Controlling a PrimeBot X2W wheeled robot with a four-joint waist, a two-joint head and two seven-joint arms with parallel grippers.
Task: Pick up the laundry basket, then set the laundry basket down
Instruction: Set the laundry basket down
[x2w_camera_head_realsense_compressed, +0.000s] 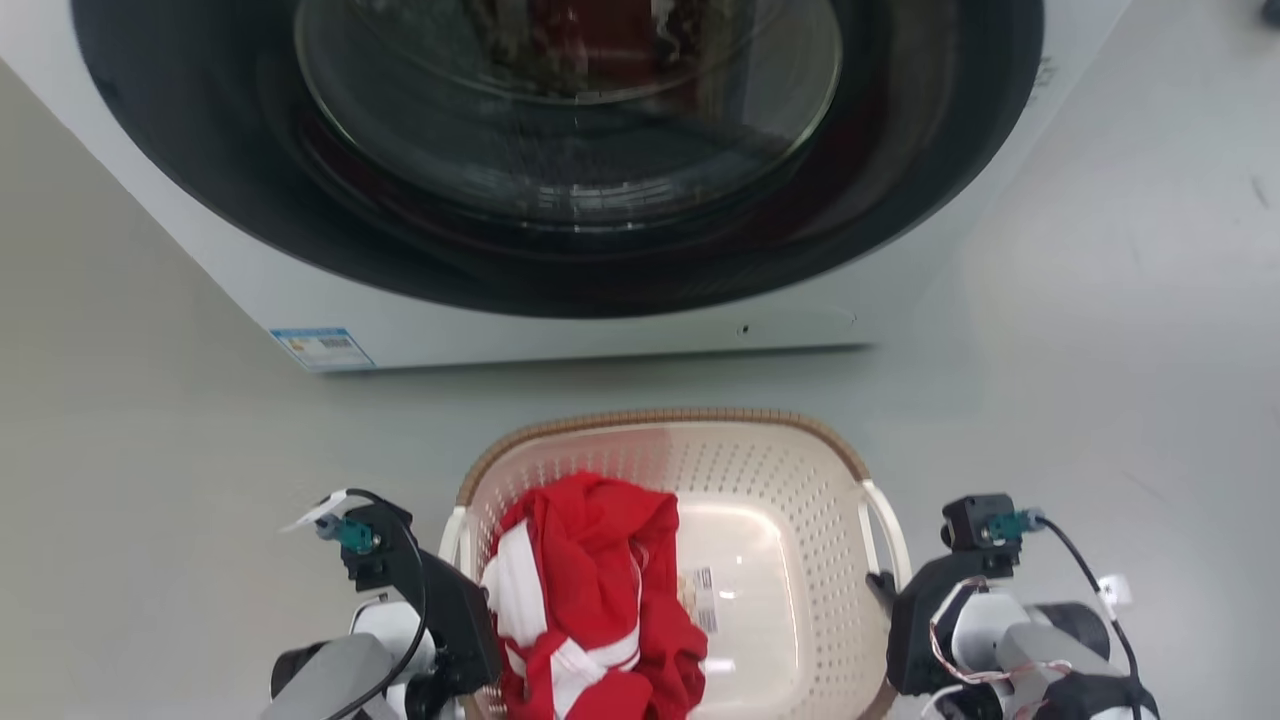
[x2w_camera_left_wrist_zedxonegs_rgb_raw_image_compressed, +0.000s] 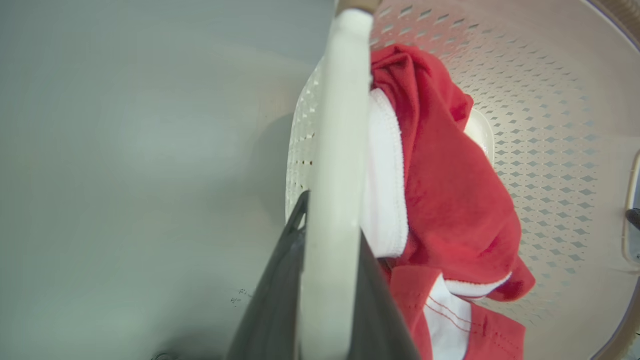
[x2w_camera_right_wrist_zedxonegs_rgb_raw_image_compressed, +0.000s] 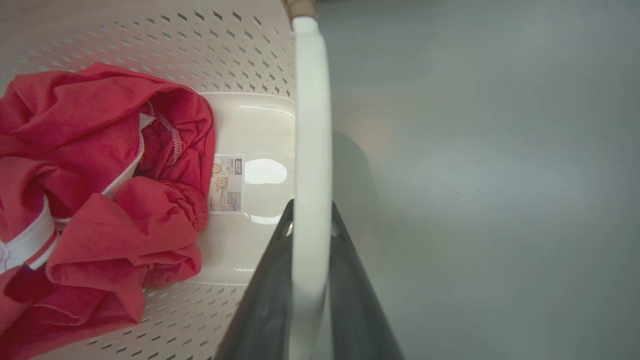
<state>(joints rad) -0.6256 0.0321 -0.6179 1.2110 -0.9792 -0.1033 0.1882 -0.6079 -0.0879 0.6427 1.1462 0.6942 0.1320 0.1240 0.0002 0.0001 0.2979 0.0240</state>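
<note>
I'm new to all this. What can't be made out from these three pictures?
- Near end of the laundry basket: cut off by the head view's bottom edge.
- Anything under the red garment: cloth covers it in every view.
- Inside the washer: dark reflections on its door glass, head view.
- Print on the label: too small, right wrist view.
- Whether the basket is off the floor: its underside is hidden.

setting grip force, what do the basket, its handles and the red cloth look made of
Laundry basket: moulded cream plastic, glossy, with punched holes. Rim: brown woven look, possibly plastic too. Handle: smooth white plastic. Red cloth: soft knit fabric, creased, with white trim.
</note>
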